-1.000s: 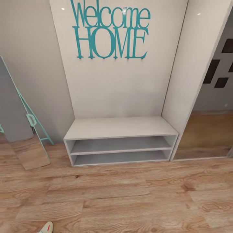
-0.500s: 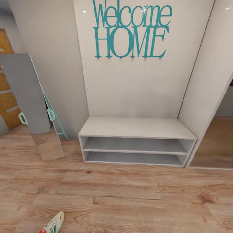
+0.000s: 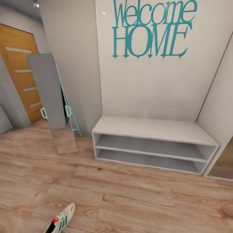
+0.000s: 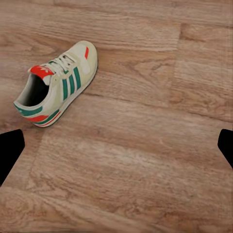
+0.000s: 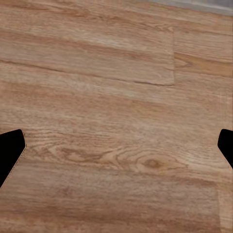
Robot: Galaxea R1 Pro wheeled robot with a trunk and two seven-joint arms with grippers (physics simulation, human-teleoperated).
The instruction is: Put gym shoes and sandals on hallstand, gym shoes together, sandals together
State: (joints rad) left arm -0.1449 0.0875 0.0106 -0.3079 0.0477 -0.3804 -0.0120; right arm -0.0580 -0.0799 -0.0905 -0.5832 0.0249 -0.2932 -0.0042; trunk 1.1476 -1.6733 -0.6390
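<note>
**A:** One gym shoe [image 4: 57,83] was what the step turned on. Where did it lie?

**B:** On the corridor floor [image 3: 129,200], upright on its sole, at the near left edge of the head view [image 3: 61,221], toe pointing away toward the far wall. The left wrist camera saw it whole, off to one side of the left fingers [image 4: 10,149], not between them.

**A:** And the fingers?

**B:** Both pairs spread wide and empty. The left gripper [image 4: 116,145] hung above bare planks beside the shoe; the right gripper [image 5: 116,145], its fingers [image 5: 10,150] equally apart, looked at floor alone.

**A:** So how to do it well?

**B:** My judgement: bring the left arm across until the shoe sat centred in the gap, turn the wrist so the fingers closed across the narrow width near the laces, then descend.

**A:** Further out?

**B:** A low white two-level unit [image 3: 152,145] stood against the far wall under a teal "Welcome HOME" sign [image 3: 152,29], shelves bare, well apart from the shoe. Left of it leaned a mirror [image 3: 53,100], then a wooden door [image 3: 19,71].
</note>
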